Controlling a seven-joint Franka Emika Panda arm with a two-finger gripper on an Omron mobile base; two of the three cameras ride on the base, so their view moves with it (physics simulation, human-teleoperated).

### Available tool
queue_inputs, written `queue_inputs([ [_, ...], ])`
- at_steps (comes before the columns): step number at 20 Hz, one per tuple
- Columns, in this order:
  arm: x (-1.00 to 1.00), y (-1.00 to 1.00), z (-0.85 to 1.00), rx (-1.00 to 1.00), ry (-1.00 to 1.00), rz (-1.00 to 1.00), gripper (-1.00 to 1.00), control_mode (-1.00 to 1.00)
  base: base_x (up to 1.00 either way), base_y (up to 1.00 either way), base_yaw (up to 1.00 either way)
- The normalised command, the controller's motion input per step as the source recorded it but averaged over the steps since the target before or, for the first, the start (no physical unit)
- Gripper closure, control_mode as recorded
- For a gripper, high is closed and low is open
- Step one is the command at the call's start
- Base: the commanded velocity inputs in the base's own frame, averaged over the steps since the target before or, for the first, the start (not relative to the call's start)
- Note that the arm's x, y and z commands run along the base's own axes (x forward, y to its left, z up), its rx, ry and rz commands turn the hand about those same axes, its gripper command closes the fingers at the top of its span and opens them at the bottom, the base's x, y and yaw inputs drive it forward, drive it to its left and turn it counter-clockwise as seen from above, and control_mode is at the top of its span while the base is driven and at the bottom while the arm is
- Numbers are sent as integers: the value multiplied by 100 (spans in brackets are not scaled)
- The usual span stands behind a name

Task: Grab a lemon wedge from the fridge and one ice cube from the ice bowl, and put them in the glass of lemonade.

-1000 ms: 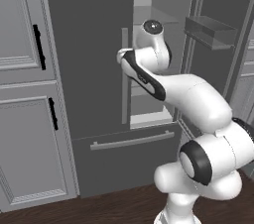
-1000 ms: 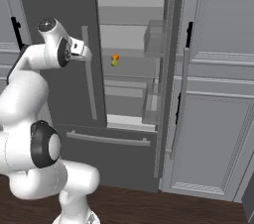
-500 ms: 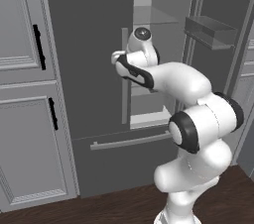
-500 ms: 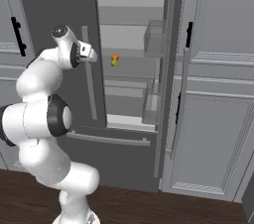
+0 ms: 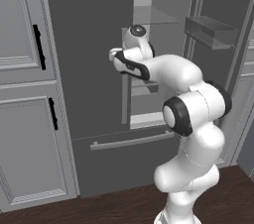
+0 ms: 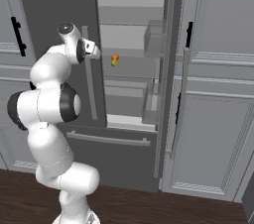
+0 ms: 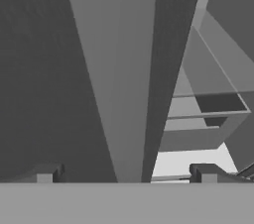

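Item: lemon wedge (image 6: pixel 114 59), which we found on a fridge (image 6: pixel 134 29) shelf, near its front edge. Our gripper (image 6: pixel 94 49) stood released, jaws spread, just left of the wedge, apart from it.

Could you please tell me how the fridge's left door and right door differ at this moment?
The fridge's left door stands closed or nearly so, while the right door is swung open. The left door shows a plain outer face; the right door shows its inner side with clear bins. Both are dark grey.
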Motion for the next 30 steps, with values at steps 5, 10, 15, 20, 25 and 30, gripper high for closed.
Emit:
queue_inputs([
  [5, 31, 0, -27, 0, 0, 0, -100, -100, 0, 0, 0],
  [10, 45, 0, -31, 0, 0, 0, -100, -100, 0, 0, 0],
  [15, 43, 5, -22, 0, 0, 0, -100, -100, 0, 0, 0],
  [20, 34, 15, -30, 0, -3, 0, -100, -100, 0, 0, 0],
  [25, 20, 29, -14, 0, -5, 0, -100, -100, 0, 0, 0],
  [30, 25, 40, 0, 0, 2, 0, -100, -100, 0, 0, 0],
])
